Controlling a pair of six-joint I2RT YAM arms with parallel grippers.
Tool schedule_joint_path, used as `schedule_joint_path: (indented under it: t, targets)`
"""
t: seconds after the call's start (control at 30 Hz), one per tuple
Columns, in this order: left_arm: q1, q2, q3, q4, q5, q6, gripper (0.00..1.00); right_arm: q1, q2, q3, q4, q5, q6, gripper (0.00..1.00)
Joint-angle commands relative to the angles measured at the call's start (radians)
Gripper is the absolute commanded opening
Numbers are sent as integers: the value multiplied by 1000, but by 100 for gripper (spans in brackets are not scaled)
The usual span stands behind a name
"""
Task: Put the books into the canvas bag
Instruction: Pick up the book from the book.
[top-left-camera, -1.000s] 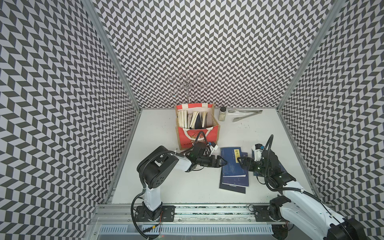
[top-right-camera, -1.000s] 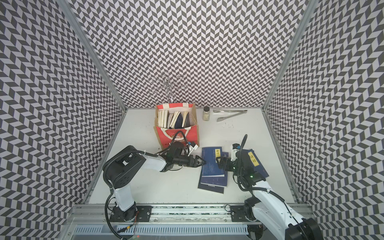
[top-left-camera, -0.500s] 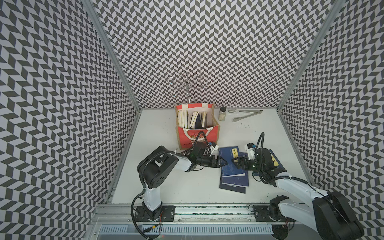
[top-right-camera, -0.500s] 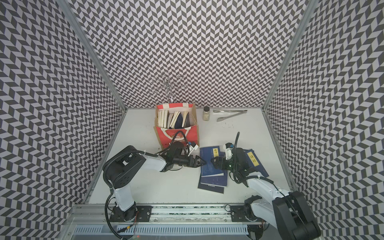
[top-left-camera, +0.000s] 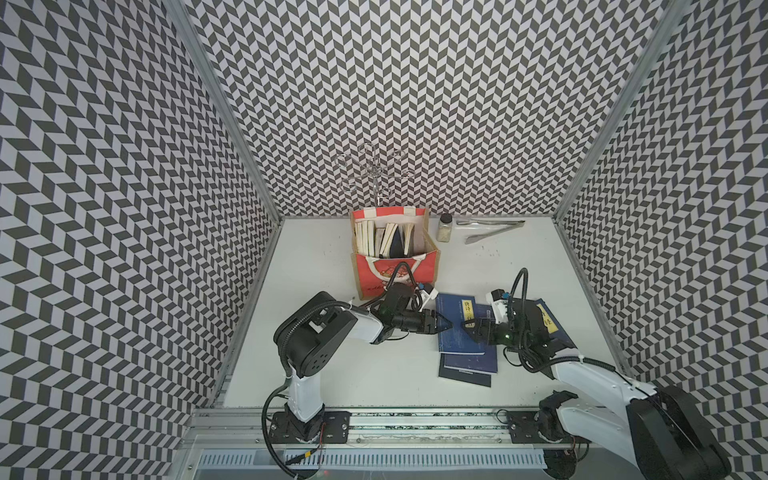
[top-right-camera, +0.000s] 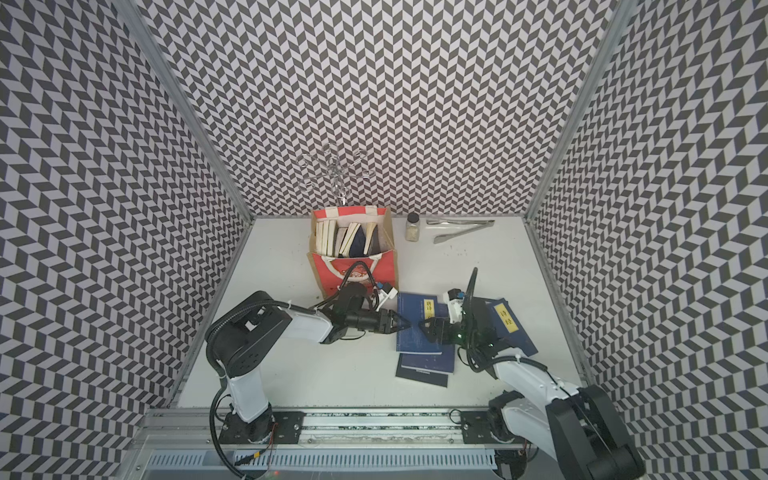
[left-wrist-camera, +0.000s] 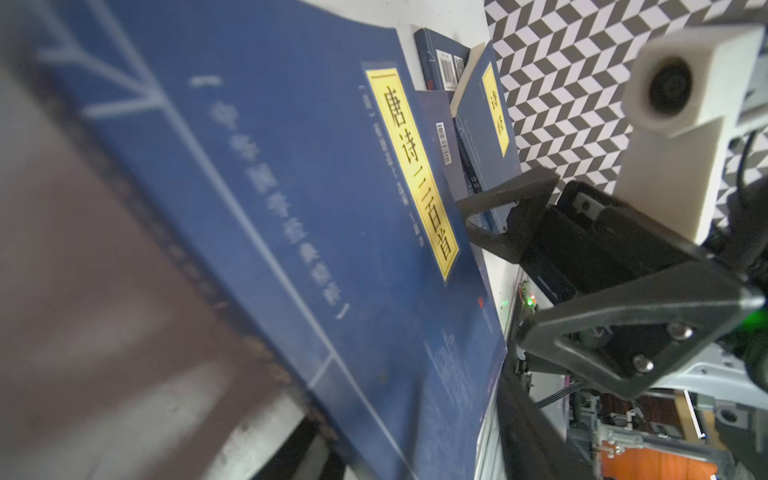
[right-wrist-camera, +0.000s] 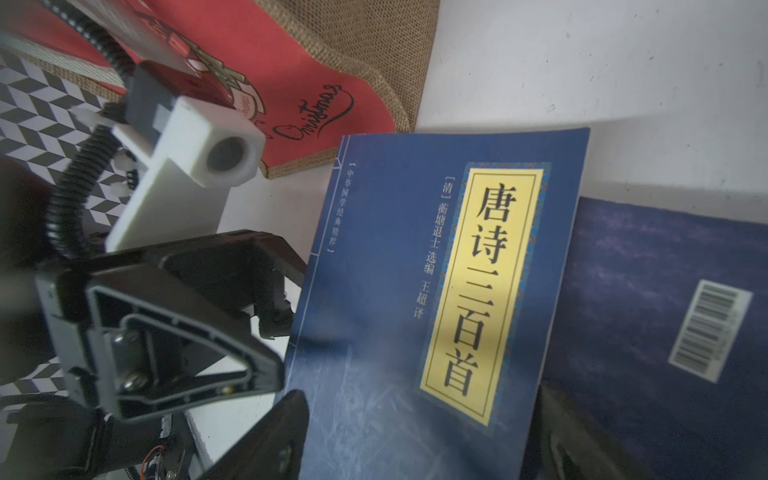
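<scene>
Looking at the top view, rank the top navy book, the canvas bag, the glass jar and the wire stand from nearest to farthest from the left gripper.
From the left gripper:
1. top navy book, right at the gripper's tips.
2. canvas bag, just behind the arm.
3. glass jar, beside the bag, toward the back.
4. wire stand, against the back wall.

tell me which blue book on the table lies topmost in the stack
The blue book labelled 唐诗三百首, face up; the barcode-backed book lies partly beneath it.
</scene>
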Motion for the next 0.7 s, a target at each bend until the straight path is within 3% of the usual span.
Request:
schedule_joint_path:
  t: [0.0,0.2,0.33,0.47,0.67]
  targets:
    - [-5,-12,13,54,28,-1,41,13,-31,-28,-22,-20,22,85]
    - [-20,-20,32,15,24,22,15,12,-49,-22,-30,-14,28,85]
    - [-43,-77,58,-100,-14,87,1,0,-87,13,-60,15,36,86]
    - [-75,-186,107,-304,-125,189,0,-21,-207,63,-109,73,52,88]
    - [-77,-383,132,-445,-251,228,0,-55,-451,75,-66,92,59,96]
